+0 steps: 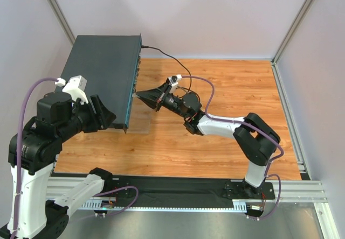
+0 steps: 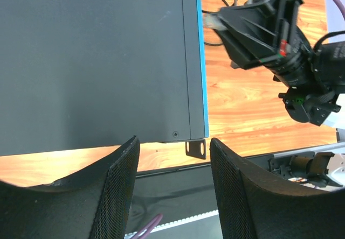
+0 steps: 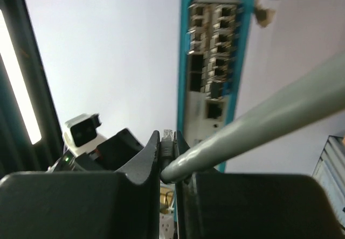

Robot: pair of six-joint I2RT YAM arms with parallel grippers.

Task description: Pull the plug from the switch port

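The bench [image 1: 226,142] has a wood-grain top, closed in by pale panels [image 1: 215,13] and metal corner posts [image 1: 299,21]. A black cable [image 1: 173,60] curves across its far side. A dark strip [image 1: 172,185] lines the near edge.

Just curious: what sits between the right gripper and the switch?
The pale plug, pinched in the right gripper, pointing at the switch; see left wrist view.

Overhead view looks down; both wrist views closely face the switch [image 1: 102,72].
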